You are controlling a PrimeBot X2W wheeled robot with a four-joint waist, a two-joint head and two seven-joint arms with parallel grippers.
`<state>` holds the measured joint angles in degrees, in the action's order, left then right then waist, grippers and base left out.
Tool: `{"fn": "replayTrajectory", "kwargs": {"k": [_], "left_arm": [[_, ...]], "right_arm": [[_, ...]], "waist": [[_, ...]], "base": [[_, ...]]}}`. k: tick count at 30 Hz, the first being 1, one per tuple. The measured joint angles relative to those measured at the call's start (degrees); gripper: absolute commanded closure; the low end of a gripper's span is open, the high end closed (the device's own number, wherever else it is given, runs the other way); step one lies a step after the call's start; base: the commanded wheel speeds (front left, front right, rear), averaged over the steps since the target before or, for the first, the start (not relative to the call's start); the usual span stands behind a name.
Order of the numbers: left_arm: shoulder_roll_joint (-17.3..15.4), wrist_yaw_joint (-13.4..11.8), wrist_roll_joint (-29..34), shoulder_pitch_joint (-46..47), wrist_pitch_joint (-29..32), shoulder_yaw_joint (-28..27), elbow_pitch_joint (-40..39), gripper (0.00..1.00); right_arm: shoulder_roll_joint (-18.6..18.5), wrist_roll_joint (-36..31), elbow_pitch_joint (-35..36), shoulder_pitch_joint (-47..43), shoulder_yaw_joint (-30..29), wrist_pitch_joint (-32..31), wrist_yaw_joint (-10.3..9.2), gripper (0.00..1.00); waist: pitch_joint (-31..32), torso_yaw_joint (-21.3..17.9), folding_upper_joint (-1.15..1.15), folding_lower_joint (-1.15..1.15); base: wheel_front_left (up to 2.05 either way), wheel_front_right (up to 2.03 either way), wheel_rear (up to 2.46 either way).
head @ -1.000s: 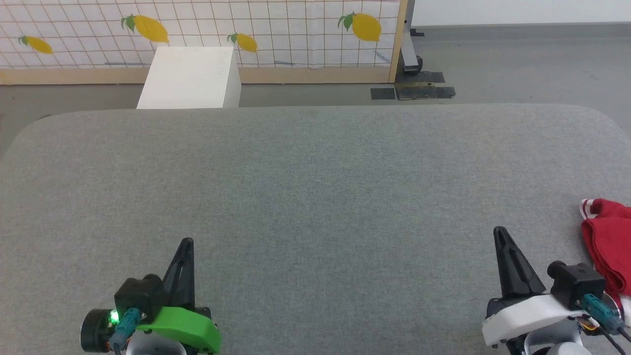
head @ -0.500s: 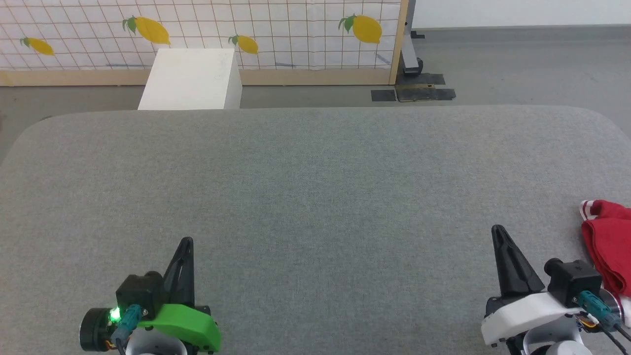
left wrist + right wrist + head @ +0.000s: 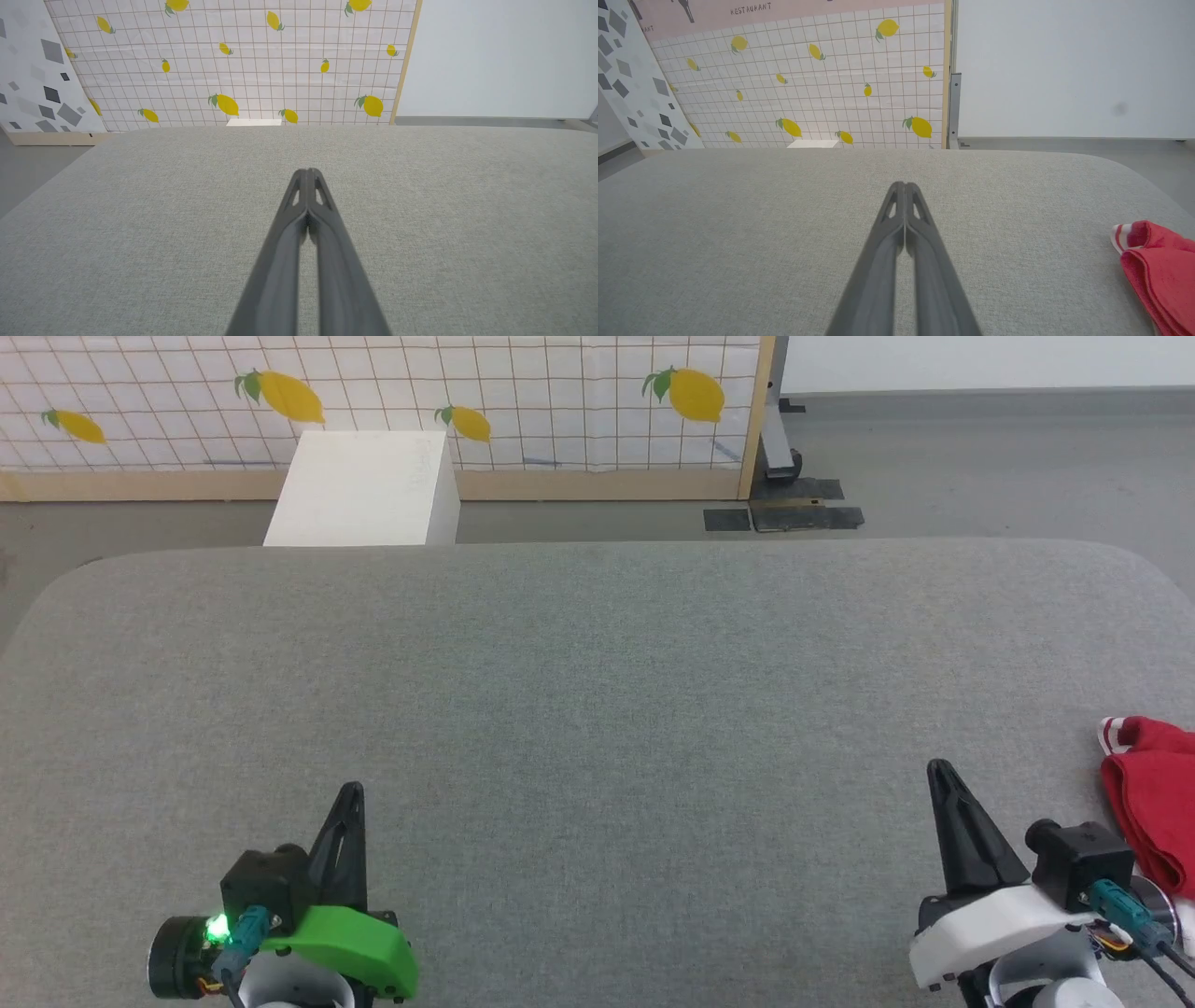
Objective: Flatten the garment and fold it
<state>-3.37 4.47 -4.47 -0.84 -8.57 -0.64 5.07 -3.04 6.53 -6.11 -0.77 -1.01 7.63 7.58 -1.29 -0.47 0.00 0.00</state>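
The garment (image 3: 1153,803) is a bunched red cloth with a red-white striped trim, lying at the table's right edge and cut off by the frame; it shows again in the right wrist view (image 3: 1157,270). My right gripper (image 3: 936,773) is shut and empty, a short way left of the garment, fingers together (image 3: 903,186). My left gripper (image 3: 352,793) sits shut and empty over the near left of the grey table (image 3: 597,691), its fingers pressed together (image 3: 307,173).
Beyond the table's far edge stands a white box (image 3: 359,490) on the floor, in front of a lemon-print panel (image 3: 467,392) with a wooden frame. Dark floor plates (image 3: 784,513) lie by the panel's foot. The table's corners are rounded.
The whole head view has drifted slightly, so the camera moved a little. Both grippers stay shut and the garment lies where it was.
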Motion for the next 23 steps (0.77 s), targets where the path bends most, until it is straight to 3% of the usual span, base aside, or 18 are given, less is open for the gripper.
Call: {"fn": "replayTrajectory", "kwargs": {"k": [23], "left_arm": [[0.0,-1.3,1.6,0.0,2.7,0.2,-1.6,1.00]], "right_arm": [[0.0,-2.1,1.8,0.0,0.3,-2.3,0.00,1.00]], "waist": [[0.4,0.2,0.00,0.00]], "base": [[0.00,0.00,0.00]]}}
